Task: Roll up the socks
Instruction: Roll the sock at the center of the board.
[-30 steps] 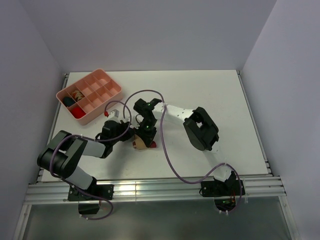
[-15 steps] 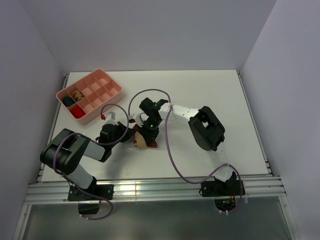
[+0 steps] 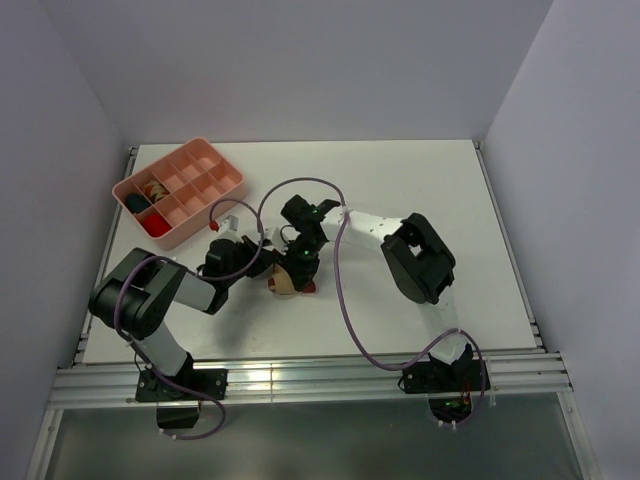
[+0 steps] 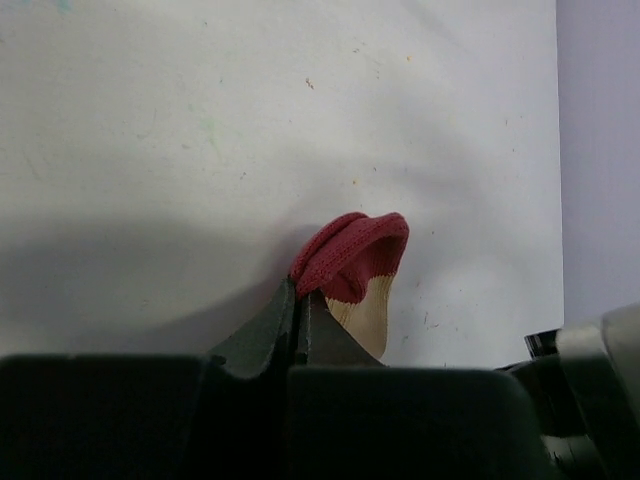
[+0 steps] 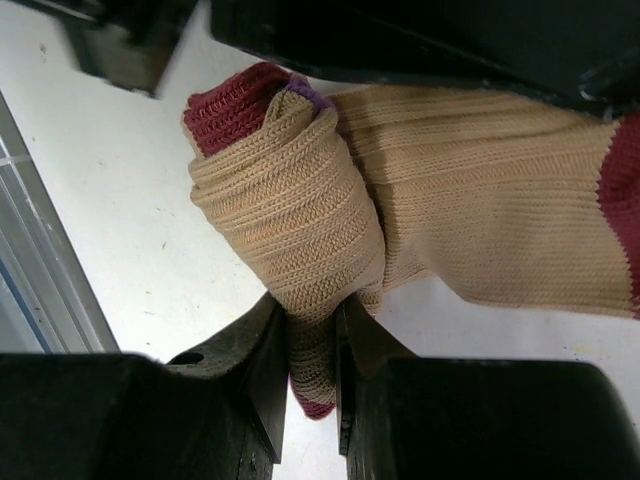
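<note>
The tan sock (image 3: 287,284) with dark red toe and heel lies near the table's middle, partly rolled. My left gripper (image 3: 264,263) is at its left side. In the left wrist view that gripper (image 4: 300,297) is shut on the sock's red end (image 4: 352,254). My right gripper (image 3: 299,264) comes in from the far side. In the right wrist view it (image 5: 313,345) is shut on a folded tan roll of the sock (image 5: 290,215). A brown patterned bundle (image 3: 154,187), perhaps the argyle sock, sits in the pink tray.
A pink compartment tray (image 3: 205,160) stands at the far left of the table. It holds a dark bundle (image 3: 135,203) and a red bundle (image 3: 153,225). A purple cable (image 3: 335,300) loops over the table in front of the right arm.
The left arm's elbow has swung to the right and its wrist has shifted a little. The right forearm has edged right. The sock stays in the same spot, held by both grippers.
</note>
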Tool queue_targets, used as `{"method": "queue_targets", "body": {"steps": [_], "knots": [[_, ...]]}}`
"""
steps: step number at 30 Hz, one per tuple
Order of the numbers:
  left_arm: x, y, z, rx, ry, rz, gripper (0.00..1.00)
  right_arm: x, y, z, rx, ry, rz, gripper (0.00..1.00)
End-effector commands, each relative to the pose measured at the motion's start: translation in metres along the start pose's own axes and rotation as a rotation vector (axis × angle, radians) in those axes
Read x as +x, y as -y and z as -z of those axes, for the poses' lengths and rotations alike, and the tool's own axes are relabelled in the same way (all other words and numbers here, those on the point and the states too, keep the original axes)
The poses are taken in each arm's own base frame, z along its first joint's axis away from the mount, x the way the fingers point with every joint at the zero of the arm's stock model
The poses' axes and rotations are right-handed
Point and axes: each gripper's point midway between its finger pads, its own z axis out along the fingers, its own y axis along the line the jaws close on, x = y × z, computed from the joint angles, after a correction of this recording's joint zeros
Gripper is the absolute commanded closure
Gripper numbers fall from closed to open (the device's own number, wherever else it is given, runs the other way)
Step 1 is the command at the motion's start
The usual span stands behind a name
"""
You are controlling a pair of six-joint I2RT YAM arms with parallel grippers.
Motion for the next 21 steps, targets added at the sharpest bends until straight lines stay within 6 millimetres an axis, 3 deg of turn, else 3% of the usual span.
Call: {"method": "queue_targets", "body": {"steps": [1,3,10,15,21], "knots": [[-0.014,0.016,-0.010,0.059,0.031,-0.014,0.99,-0.015,-0.017,0.014,-0.038,0.033,0.099,1.00],[-0.013,0.015,-0.012,0.058,0.030,-0.012,0.99,-0.015,-0.022,0.014,-0.068,0.022,0.111,1.00],[-0.017,0.011,-0.010,0.030,0.045,-0.028,0.99,0.011,-0.008,-0.015,-0.102,-0.091,-0.005,1.00],[-0.019,0.007,-0.003,0.012,0.060,-0.053,0.96,0.025,0.003,-0.022,-0.127,-0.135,-0.109,1.00],[-0.016,0.006,0.003,0.017,0.063,-0.056,0.86,0.033,0.010,-0.028,-0.127,-0.171,-0.168,1.00]]}}
